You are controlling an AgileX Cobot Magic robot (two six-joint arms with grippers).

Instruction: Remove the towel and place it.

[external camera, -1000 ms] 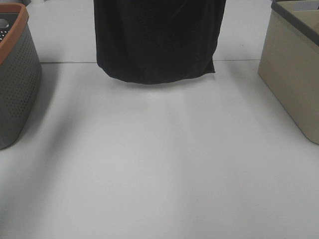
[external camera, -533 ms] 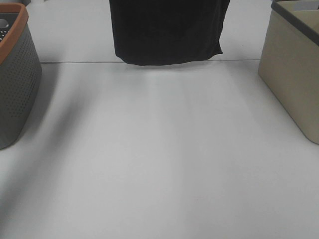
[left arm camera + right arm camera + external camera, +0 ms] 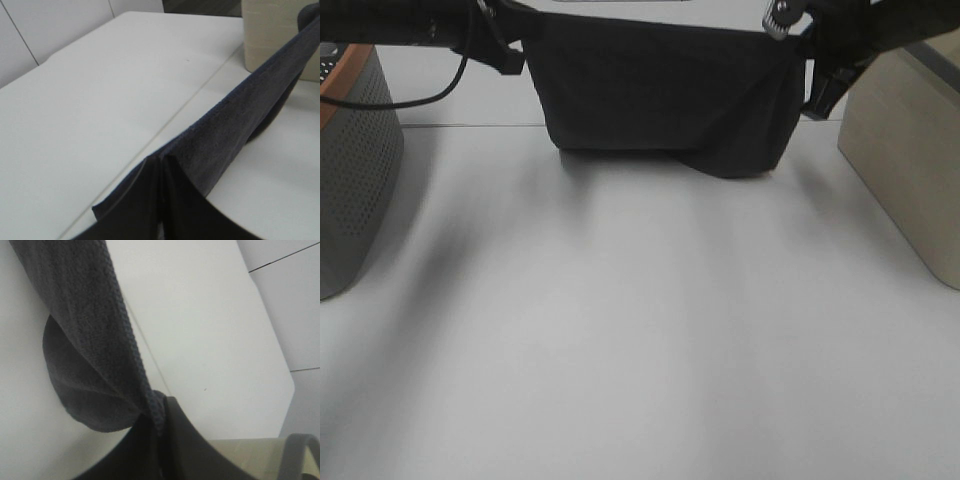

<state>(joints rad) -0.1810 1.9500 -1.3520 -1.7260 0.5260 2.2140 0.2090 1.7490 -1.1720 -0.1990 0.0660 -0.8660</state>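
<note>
Towel (image 3: 665, 95) hangs spread wide between both arms at the far end of the bench (image 3: 640, 330), top edge pulled nearly taut and level. Left tool (image 3: 512, 40) pinches the towel's upper left corner; in the left wrist view the dark fingers (image 3: 145, 210) close on a bunched fold of cloth (image 3: 240, 125). Right tool (image 3: 808, 62) pinches the upper right corner, and the right wrist view shows the hem (image 3: 85, 315) drawn into its closed tip (image 3: 160, 415). The lower edge sags lower on the right side, down near the bench; it possibly touches, hard to tell from this angle. Grey perforated basket (image 3: 355, 170) with an orange rim sits at the left edge and a beige bin (image 3: 905, 160) at the right, both well apart from the towel. A black cable (image 3: 420, 100) loops under the left arm.
</note>
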